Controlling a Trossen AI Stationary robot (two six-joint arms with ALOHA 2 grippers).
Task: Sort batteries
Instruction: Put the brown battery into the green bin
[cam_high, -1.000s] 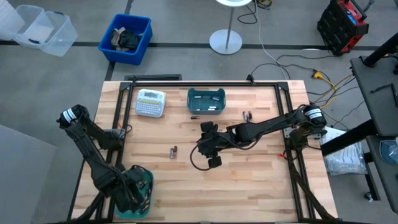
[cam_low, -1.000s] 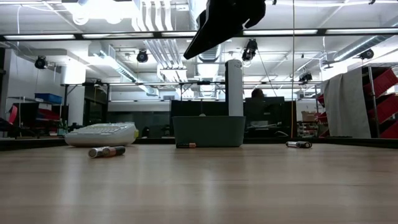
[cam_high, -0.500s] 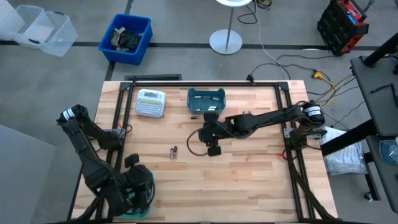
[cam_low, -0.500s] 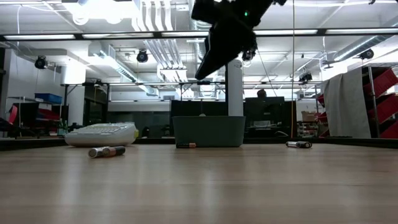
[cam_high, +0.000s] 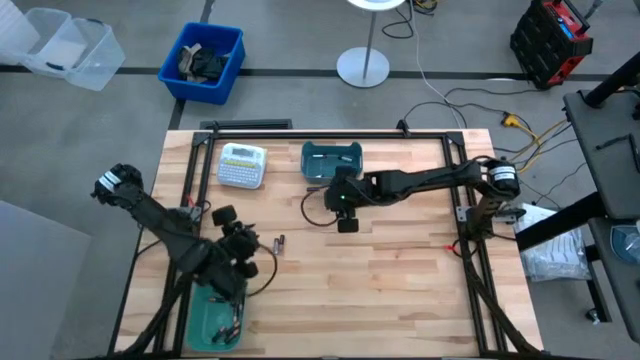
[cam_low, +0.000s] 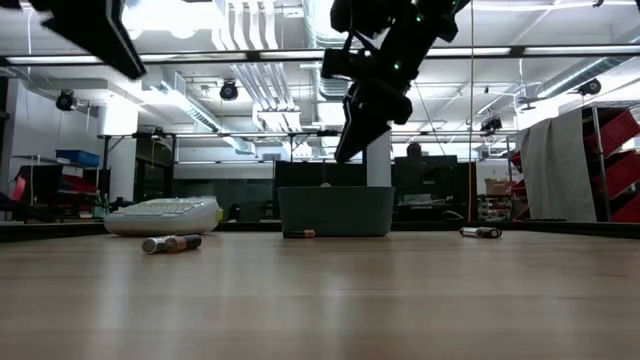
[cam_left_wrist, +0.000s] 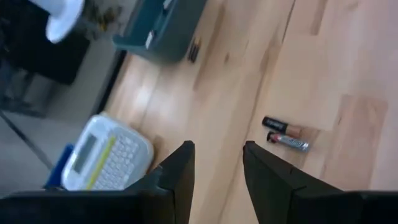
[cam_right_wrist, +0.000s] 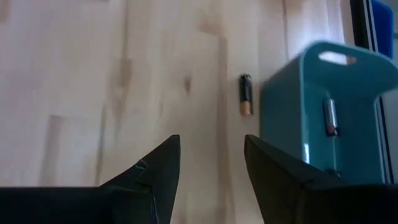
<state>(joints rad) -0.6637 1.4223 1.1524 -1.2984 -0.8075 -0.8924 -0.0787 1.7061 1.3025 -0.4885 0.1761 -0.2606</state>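
Teal bin (cam_high: 331, 160): your right gripper (cam_right_wrist: 208, 163) hovers nearby, open and empty | left gripper (cam_left_wrist: 217, 168), open too, faces battery pair (cam_left_wrist: 284, 132), likely next pick.

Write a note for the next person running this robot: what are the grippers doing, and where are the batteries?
Left gripper: open, empty, above the battery pair.
Right gripper: open, empty, near the far teal bin, facing a loose battery.
Done: some batteries lie in the far bin and in the near teal bin.
Left: the pair, the loose one, and two batteries by the right side.
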